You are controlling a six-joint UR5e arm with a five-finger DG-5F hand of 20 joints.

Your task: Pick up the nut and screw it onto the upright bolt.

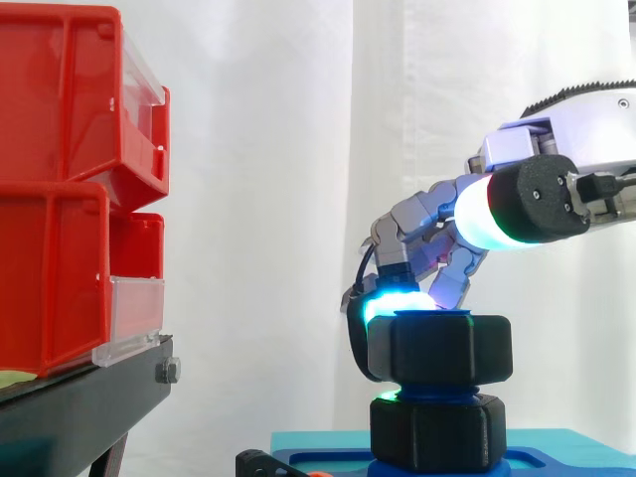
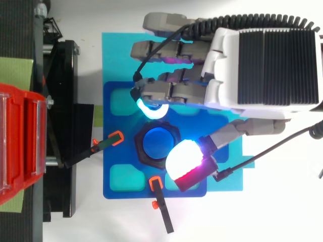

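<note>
A black hex nut (image 1: pixel 440 348) sits on top of the upright blue bolt (image 2: pixel 157 144), above a second black nut (image 1: pixel 437 432) lower on the same bolt. The bolt stands on a blue base plate (image 2: pixel 118 176). My hand (image 2: pixel 262 65) reaches in from the right, over the bolt, with its fingers curled. A cyan-glowing fingertip (image 1: pixel 390 303) touches the upper nut's top rim on the far left side, and the other fingers are behind the nut. The thumb (image 1: pixel 482 211) hovers above the nut's near side without touching it.
Red bins (image 1: pixel 60 179) are stacked on a black stand (image 1: pixel 89 397) to the left. Two black clamps with orange tips (image 2: pixel 115 138) (image 2: pixel 156 185) lie at the plate's left and front edges. The plate rests on a cyan sheet (image 2: pixel 116 55).
</note>
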